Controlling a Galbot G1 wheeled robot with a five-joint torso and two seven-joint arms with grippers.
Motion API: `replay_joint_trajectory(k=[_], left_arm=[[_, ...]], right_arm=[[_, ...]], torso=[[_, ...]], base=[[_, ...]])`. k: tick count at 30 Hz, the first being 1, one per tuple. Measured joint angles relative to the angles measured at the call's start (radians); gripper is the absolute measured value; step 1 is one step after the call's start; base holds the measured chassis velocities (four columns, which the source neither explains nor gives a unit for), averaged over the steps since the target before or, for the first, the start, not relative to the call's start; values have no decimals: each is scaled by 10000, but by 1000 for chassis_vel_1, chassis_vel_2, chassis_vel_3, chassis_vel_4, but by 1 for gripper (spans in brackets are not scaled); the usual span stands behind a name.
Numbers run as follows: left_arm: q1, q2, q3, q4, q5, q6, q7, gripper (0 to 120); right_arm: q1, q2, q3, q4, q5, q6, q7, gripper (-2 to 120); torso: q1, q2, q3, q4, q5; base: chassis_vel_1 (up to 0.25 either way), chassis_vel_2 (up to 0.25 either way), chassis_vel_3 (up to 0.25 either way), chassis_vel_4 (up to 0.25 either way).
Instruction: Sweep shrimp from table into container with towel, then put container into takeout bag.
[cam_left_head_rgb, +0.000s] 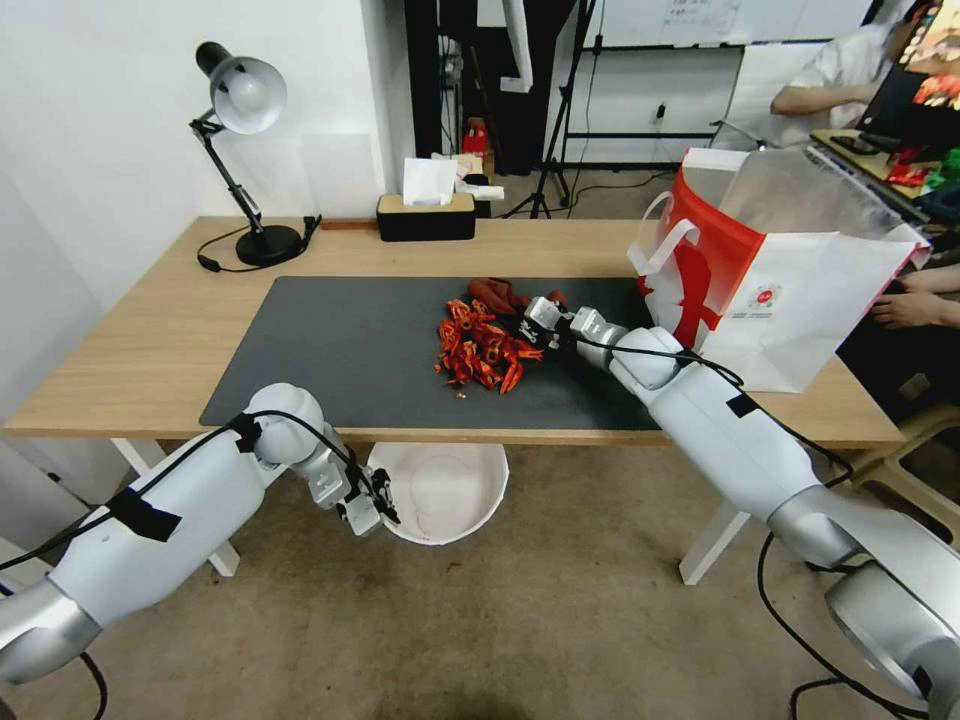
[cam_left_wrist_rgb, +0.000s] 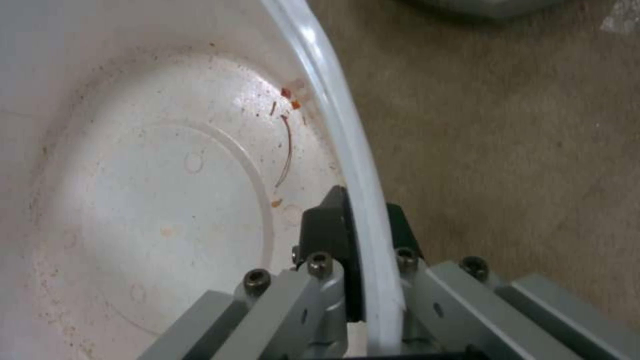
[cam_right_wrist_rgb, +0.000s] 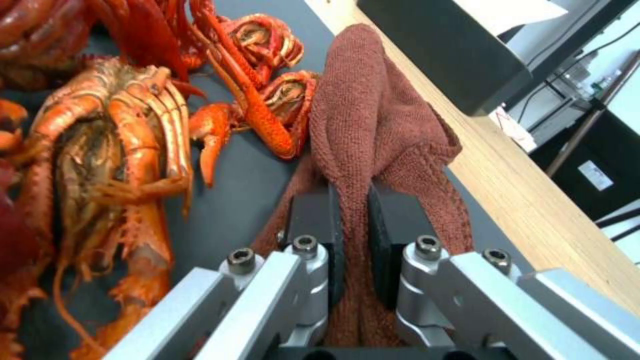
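Rust-red towel (cam_right_wrist_rgb: 373, 125) pinched, container (cam_left_head_rgb: 445, 495) half-hidden under table (cam_left_head_rgb: 130, 350)

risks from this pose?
1. The left gripper pinches only the container rim below the table edge; falling weight may tip it.
2. The shrimp heap looks narrower than the bowl, but some could miss.
3. The right gripper holds a narrow towel fold; pieces may slip past.

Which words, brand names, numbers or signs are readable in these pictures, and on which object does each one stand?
No text can be read.
Takeout bag: a small round red logo with a line of print under it, too small to read.
Whiteboard in the room behind: faint marks, too blurred to read.
Container, towel, tissue box: no lettering visible.
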Motion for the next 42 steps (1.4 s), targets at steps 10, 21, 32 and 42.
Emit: replay_joint_trajectory(k=[10,21,32,42], left_arm=[[-765,-564,825,317,-834,434,234,0],[-1035,-530,1113,266,-1581,639,497,0],[-980,-191,1438,20,-2405,1031,497,0],[-999,-279,1421,90,-2442,1034,452,0]], right_arm=[[-668,-419,287,886,55,75,-40,7],[-1271,-822,490,1743,66,85,-32,7],[-2067,-1297,738,2698,329,-68,20,7],[-2682,-1796,978,3366,513,41,37,7]], torso=[[0,0,0,-2,1],[0,0,0,-1,0],[-1,0,-1,2,1],[-1,0,0,-3,0]], base=[[0,0,0,0],[0,0,0,0],[0,0,0,0],[0,0,0,0]])
